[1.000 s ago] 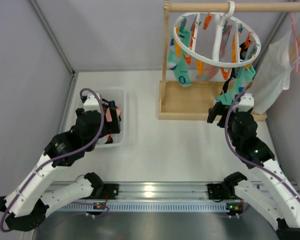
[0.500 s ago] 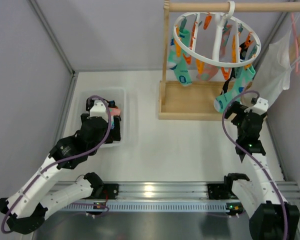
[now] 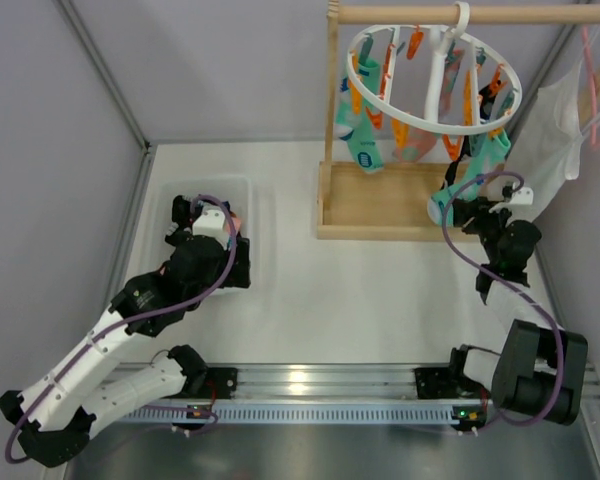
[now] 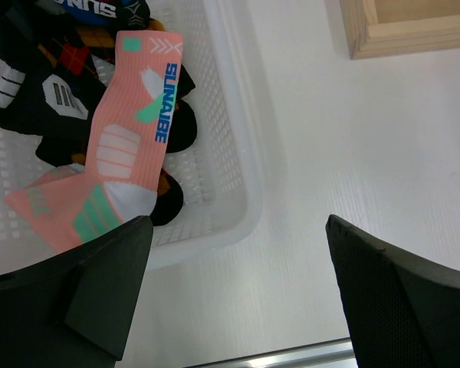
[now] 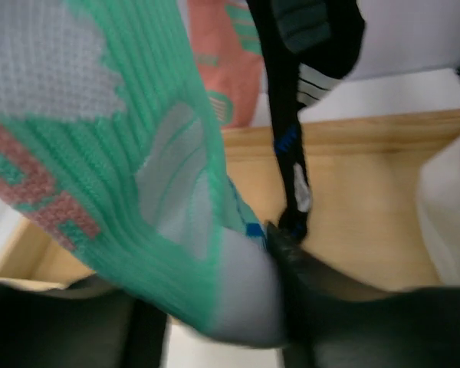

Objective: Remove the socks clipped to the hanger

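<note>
The white round hanger hangs by its hook from a wooden rod, with orange and teal clips and several socks dangling. A teal sock hangs at its right side, and my right gripper is at the toe end. In the right wrist view the teal sock fills the gap of the right gripper, whose fingers are closing on its white toe. A black sock and a pink one hang behind. My left gripper stands open over the bin; in its wrist view the left gripper holds nothing.
A white mesh bin at the left holds a pink-salmon sock and dark socks. The wooden stand's base lies under the hanger. A white garment on a pink hanger hangs at the far right.
The right arm swung right and down to the teal sock's toe, and its fingers closed in on it. The left arm sank a little over the bin, still open.
</note>
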Controlling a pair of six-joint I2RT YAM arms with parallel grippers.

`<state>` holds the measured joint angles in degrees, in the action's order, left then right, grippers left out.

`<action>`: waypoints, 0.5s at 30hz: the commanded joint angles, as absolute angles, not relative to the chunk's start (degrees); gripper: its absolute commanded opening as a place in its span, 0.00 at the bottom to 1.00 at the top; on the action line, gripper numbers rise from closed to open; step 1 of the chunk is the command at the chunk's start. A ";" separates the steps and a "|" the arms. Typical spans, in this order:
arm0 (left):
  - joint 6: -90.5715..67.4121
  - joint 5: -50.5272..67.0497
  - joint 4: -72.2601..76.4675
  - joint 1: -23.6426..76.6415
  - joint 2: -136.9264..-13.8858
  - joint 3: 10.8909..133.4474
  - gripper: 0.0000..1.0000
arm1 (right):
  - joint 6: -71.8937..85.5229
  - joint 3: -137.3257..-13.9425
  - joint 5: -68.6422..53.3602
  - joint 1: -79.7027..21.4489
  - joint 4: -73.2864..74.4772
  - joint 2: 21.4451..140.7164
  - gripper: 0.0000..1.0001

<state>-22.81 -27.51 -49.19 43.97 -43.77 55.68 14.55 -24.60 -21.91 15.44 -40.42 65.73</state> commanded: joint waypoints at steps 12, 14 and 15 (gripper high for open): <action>-26.36 -23.65 -46.14 44.03 -46.93 69.42 0.98 | 10.47 -21.53 -17.60 -1.64 -40.65 53.29 0.00; -26.89 -22.94 -46.05 44.03 -49.04 74.86 0.99 | 9.85 -22.24 -10.94 -7.72 -37.10 50.99 0.00; -26.98 -22.07 -46.14 43.95 -50.09 76.71 0.98 | 9.67 -22.50 -9.51 -9.56 -35.96 49.15 0.00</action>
